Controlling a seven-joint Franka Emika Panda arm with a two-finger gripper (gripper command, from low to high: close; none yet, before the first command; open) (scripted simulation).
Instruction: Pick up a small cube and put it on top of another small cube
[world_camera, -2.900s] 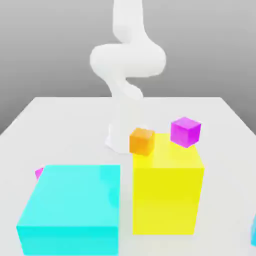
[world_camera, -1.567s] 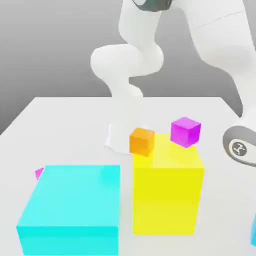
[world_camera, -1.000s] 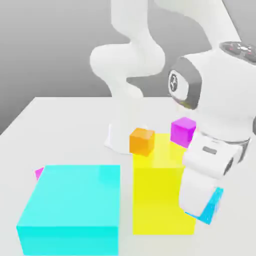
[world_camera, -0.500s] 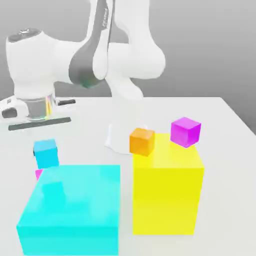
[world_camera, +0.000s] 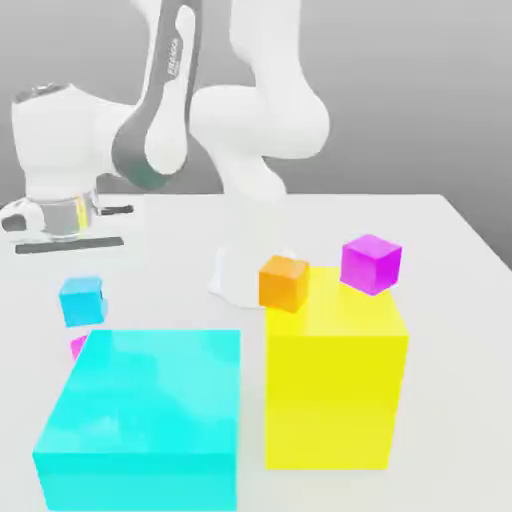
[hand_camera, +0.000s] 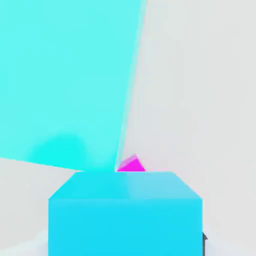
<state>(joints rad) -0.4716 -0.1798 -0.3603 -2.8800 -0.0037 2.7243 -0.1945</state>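
Note:
The small sky-blue cube hangs in the air under the white hand, with my gripper shut on it. In the hand view the same cube sits close in front of the camera. The pink-magenta cube rests on the table just below it, mostly hidden behind the large cyan block. From the hand, a corner of that pink cube peeks out past the held cube, beside the cyan block.
A tall yellow block stands at the exterior view's right of the cyan block. An orange cube and a violet-magenta cube sit on top of it. The arm's white base stands behind them on the table.
Over the last second the hand swung from beside the yellow block to the exterior view's left, carrying the blue cube. In the last half second it shifted slightly further left.

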